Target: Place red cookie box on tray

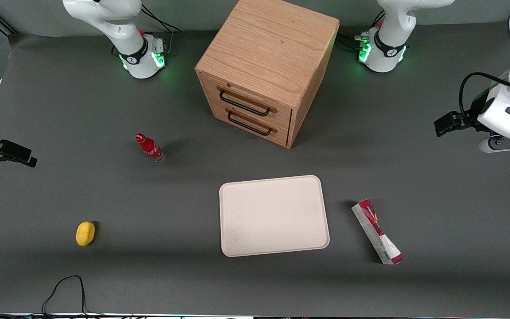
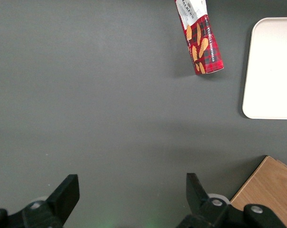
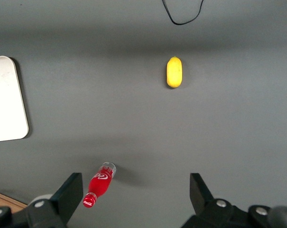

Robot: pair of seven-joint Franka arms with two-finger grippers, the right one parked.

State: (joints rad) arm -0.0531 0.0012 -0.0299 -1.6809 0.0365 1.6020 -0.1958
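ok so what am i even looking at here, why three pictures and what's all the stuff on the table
It is one moment seen by three cameras: one facing two white robot arms, one on each arm's wrist. The working arm's gripper hangs open and empty above the grey table. On the table lie a red cookie box beside a cream tray, a wooden drawer cabinet farther from the front camera, and toward the parked arm's end a small red bottle and a yellow lemon-like object. Nothing is held.
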